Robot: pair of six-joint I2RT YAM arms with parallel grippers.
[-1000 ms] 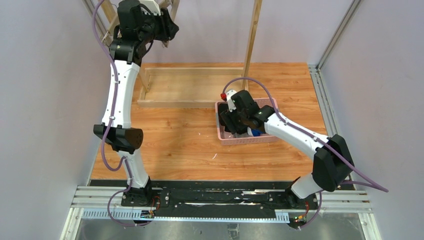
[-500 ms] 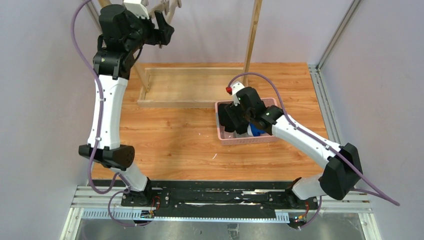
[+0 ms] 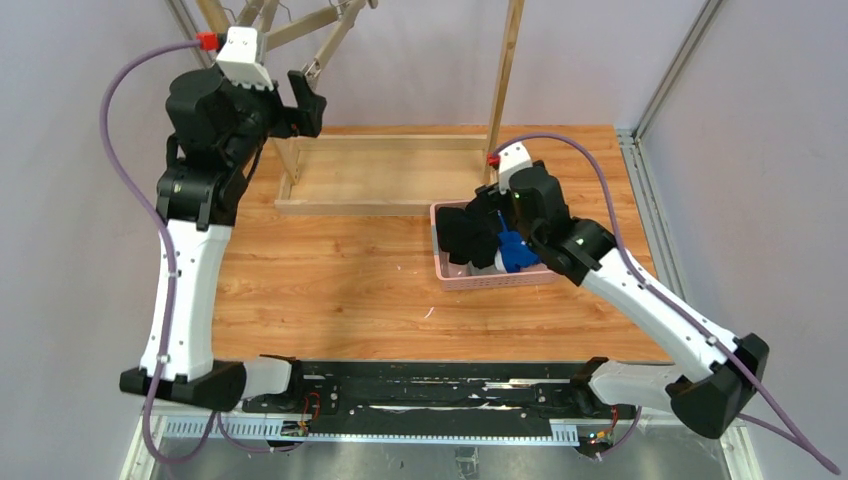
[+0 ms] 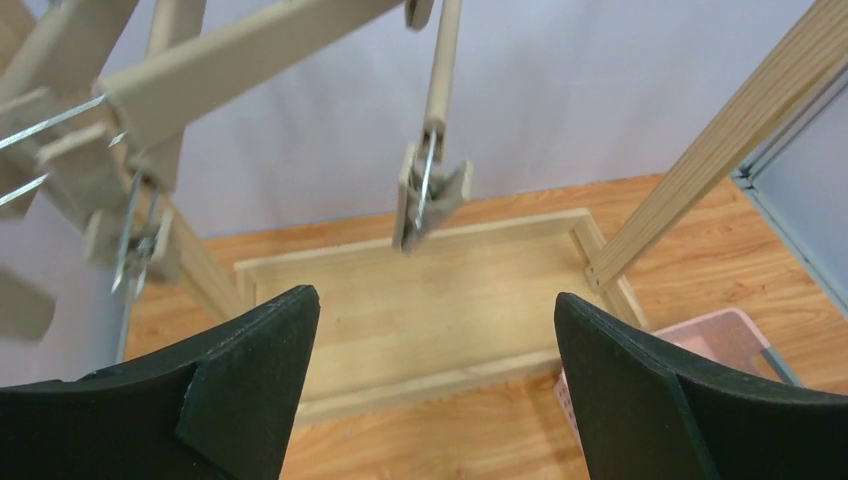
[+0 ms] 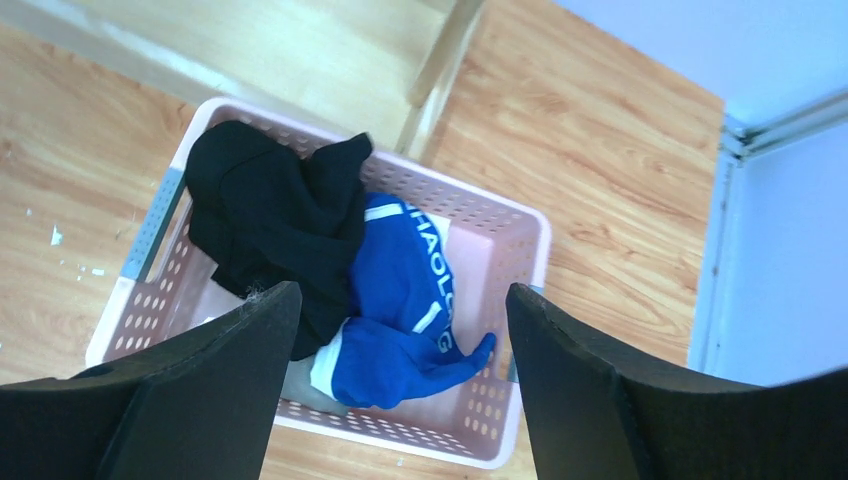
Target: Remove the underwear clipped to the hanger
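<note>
Heaped in a basket [image 5: 505, 245], grey briefs [image 5: 300, 385] are mostly hidden by black briefs [image 5: 270, 210] and blue briefs [image 5: 400, 290]. Both left fingers [image 4: 250, 390] and right fingers [image 5: 600, 400] are spread wide.

Bright, even light, with soft shadows on the table [image 3: 350, 280]. In the left wrist view the wooden pegs [image 4: 135, 245] at the left edge look blurry.
</note>
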